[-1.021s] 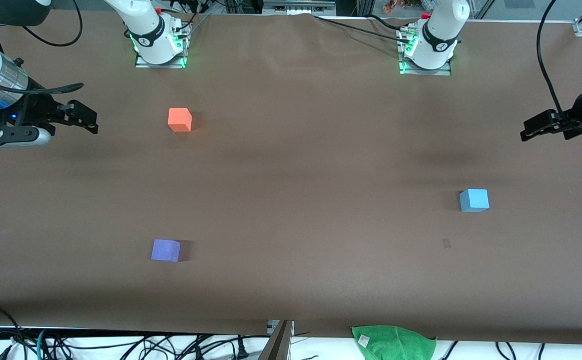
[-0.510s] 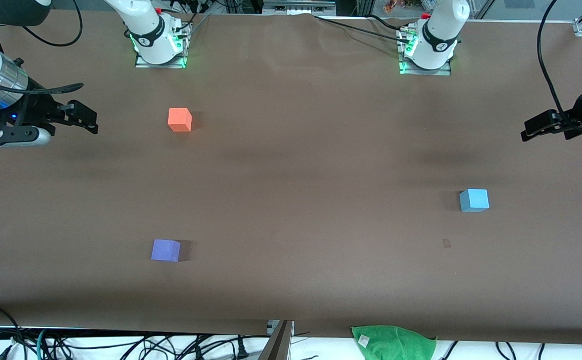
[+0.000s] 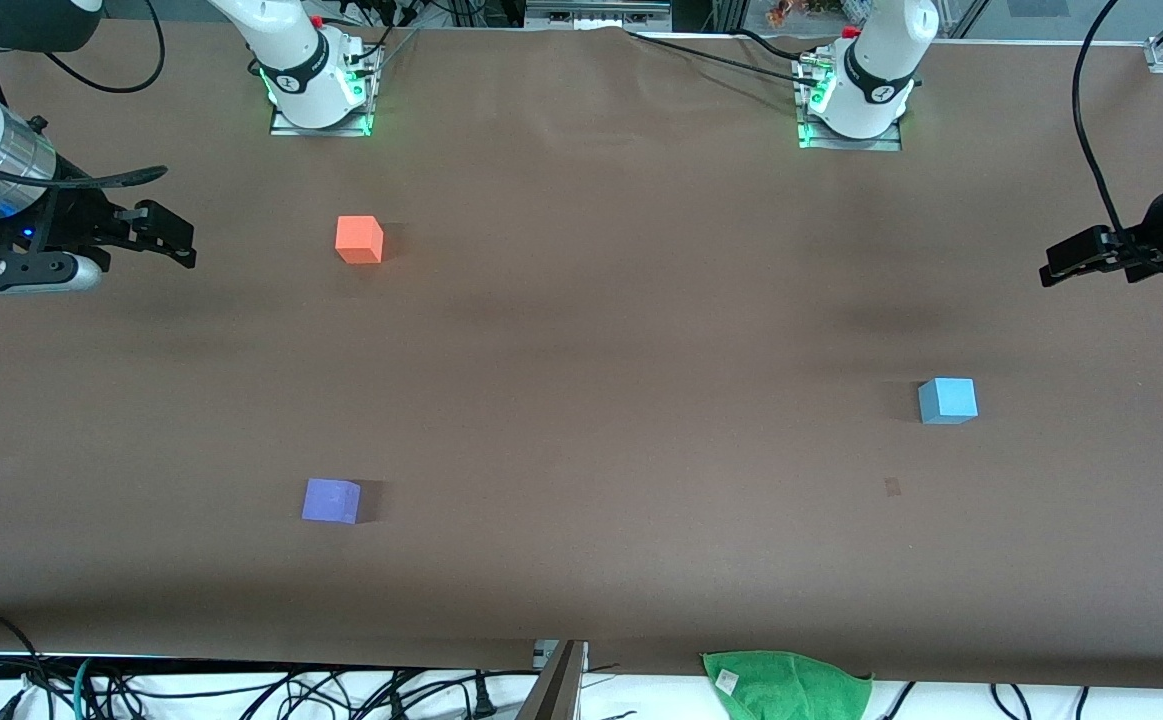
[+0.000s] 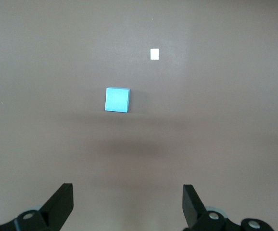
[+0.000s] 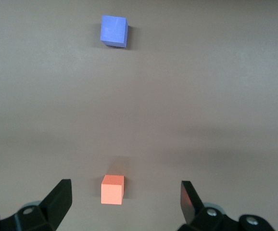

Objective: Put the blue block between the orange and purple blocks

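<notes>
The blue block [image 3: 947,400] sits on the brown table toward the left arm's end. The orange block [image 3: 359,240] and the purple block [image 3: 331,500] sit toward the right arm's end, the purple one nearer the front camera, with a wide bare gap between them. My left gripper [image 3: 1051,266] hovers open and empty over the table's left-arm end. Its wrist view shows the blue block [image 4: 117,99] well ahead of the open gripper [image 4: 128,202]. My right gripper [image 3: 181,246] hovers open and empty over the right-arm end. Its wrist view shows the orange block [image 5: 112,189] and the purple block [image 5: 114,31].
A green cloth [image 3: 786,685] lies at the table edge nearest the front camera. A small pale mark [image 4: 154,54] is on the table near the blue block. The arm bases [image 3: 321,85] [image 3: 856,95] stand along the edge farthest from the camera. Cables hang off the near edge.
My left gripper has shifted very slightly. The blocks and the right arm have not moved.
</notes>
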Available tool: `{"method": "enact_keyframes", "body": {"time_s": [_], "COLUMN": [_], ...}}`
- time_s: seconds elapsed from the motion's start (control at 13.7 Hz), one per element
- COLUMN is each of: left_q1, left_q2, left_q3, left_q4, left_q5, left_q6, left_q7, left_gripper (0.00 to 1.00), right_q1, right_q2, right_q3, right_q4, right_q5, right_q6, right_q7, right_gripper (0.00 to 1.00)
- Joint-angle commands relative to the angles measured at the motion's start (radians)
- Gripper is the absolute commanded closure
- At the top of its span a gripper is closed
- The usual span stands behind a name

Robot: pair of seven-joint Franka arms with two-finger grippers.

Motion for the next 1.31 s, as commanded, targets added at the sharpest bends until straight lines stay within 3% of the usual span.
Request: {"method": "enact_keyframes", "body": {"time_s": [0.0, 0.22, 0.58, 1.02, 1.24], "left_q1": [0.008, 0.010, -0.001, 0.010, 0.042], "left_q2": [0.014, 0.038, 0.185, 0.406, 0.452], "left_q3": [-0.001, -0.001, -0.004, -0.005, -0.007], "left_q4": [0.031, 0.026, 0.029, 0.006, -0.014], "left_q5": [0.020, 0.025, 0.023, 0.060, 0.063], "left_q6": [-0.023, -0.025, -0.005, 0.245, 0.304], "left_q7": [-0.001, -0.001, 0.010, 0.018, 0.053], "left_gripper": [0.00, 0.00, 0.00, 0.00, 0.00], "right_q1": [-0.001, -0.002, -0.003, -0.003, -0.003], "right_q2": [-0.002, -0.002, -0.002, -0.002, -0.002], "right_q3": [0.001, 0.001, 0.001, 0.001, 0.001], "right_q4": [0.011, 0.011, 0.011, 0.011, 0.011], "right_q5": [0.015, 0.015, 0.015, 0.015, 0.016], "right_q6": [-0.002, -0.002, -0.002, -0.002, -0.002], "right_q7": [-0.016, -0.016, -0.016, -0.016, -0.016], "right_gripper": [0.00, 0.00, 0.00, 0.00, 0.00]}}
